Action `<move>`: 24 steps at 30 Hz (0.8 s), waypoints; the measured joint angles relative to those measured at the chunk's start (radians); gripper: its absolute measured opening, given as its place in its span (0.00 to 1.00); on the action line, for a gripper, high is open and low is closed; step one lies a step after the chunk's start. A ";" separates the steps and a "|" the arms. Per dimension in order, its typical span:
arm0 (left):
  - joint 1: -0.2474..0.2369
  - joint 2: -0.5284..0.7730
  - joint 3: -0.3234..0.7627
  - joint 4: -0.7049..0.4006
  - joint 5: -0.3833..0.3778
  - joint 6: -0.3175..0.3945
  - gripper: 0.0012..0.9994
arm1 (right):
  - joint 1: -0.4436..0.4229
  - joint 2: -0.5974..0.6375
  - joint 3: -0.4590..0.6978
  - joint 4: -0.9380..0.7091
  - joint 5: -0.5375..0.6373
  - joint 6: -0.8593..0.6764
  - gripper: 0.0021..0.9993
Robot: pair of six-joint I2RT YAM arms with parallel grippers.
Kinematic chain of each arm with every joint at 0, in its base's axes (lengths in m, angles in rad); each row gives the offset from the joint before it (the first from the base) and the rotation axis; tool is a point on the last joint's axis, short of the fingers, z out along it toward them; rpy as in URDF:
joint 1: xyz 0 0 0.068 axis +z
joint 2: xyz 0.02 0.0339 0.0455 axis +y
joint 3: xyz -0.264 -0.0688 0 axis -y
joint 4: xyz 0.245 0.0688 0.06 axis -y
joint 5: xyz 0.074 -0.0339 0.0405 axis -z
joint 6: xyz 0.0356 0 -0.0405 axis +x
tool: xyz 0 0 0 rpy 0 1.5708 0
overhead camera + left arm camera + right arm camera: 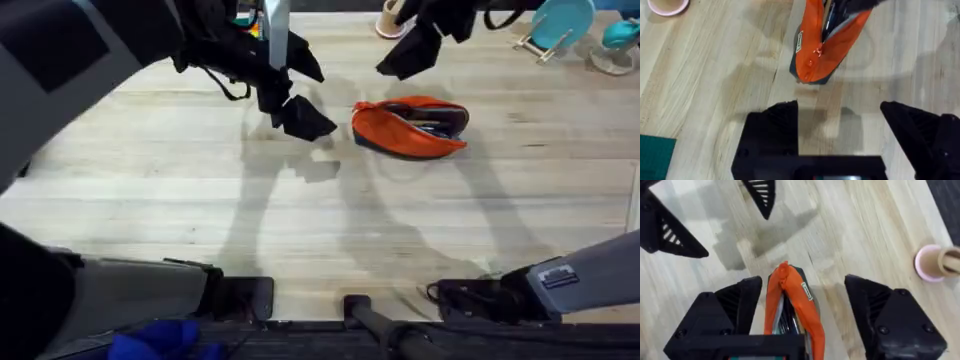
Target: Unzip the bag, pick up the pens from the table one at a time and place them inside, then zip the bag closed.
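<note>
Our left jaws and right jaws hang released beside the unzipped bag; a one-handed zipper pull could drag it across the desk.

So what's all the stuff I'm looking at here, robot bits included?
Pencil pouch: one, orange with dark lining, unzipped, on the table ahead of both grippers.
Pens: dark sticks inside the open pouch; number hard to tell.
Small cup: one, tan or pinkish, at the far edge.
Teal objects: a couple, far right corner; too unclear to name.
Table: one, light wooden planks.
Left gripper: one, black, open, above bare table beside the pouch's end.
Right gripper: one, black, open, high above the table near the pouch.
</note>
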 joint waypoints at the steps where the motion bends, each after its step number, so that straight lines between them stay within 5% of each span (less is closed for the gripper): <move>1: 0.000 0.000 0.000 0.000 0.000 0.000 1.00 | 0.009 0.000 0.000 0.003 0.005 -0.008 1.00; 10: 0.000 0.000 0.000 0.000 0.000 0.002 1.00 | 0.093 0.031 0.000 0.014 0.101 -0.042 1.00; 24: 0.000 0.000 0.000 0.000 0.000 0.002 1.00 | 0.099 0.122 0.000 0.000 0.142 -0.048 1.00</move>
